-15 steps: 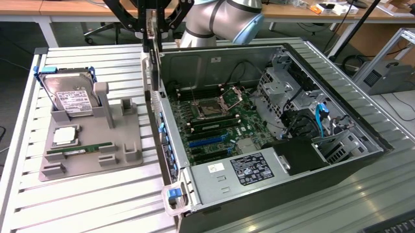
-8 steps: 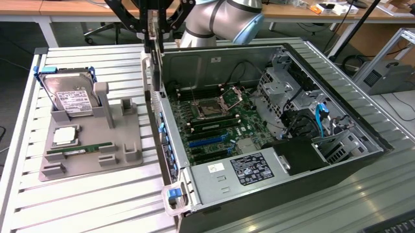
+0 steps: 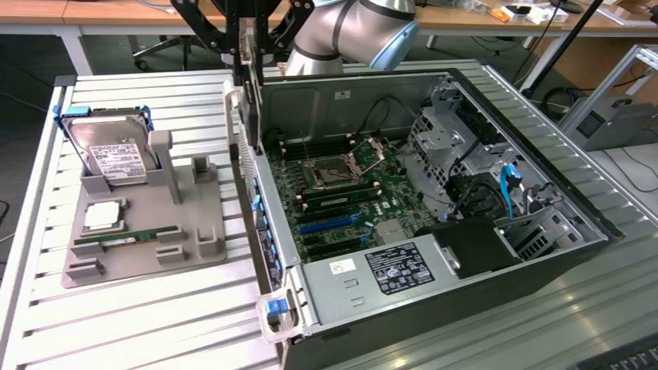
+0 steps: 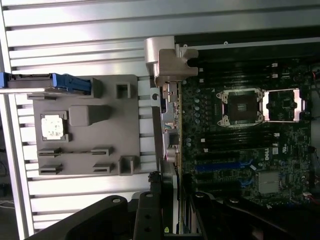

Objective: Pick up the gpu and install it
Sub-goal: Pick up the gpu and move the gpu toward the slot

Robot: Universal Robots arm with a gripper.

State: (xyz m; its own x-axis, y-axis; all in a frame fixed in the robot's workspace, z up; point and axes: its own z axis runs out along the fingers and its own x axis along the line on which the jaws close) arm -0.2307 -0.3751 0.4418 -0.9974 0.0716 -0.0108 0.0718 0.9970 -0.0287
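Above case rear edge: your gripper (image 3: 245,65) hangs here, pointing straight down, at the exterior view's left side of the open case (image 3: 575,250).
Arm: silver joint with blue cap (image 3: 355,31) sits behind the case; black finger linkages drop from it toward the rear wall.
Pincer: clamped on the gpu (image 3: 246,108), one finger on each flat face.
Gpu pose: upright, seen edge-on, long side vertical, its lower end down by the case's rear wall. You can't tell from either view whether it touches the wall.
Wrist view: gripper (image 4: 170,197) looks down the card; gpu (image 4: 172,220) shows as a thin silvery strip between the black fingers, lined up along the edge of the motherboard (image 4: 240,145).
Slots: blue ones on the board (image 3: 329,223) lie well below the card, toward the exterior view's right of it.
Tray: grey fixture (image 3: 134,266) lies on the slatted table (image 3: 134,324), beside the case.
On tray: hard drive (image 3: 113,154) leaning at the far end, cpu (image 3: 103,216) flat, memory stick (image 3: 123,239) lying in its holder.
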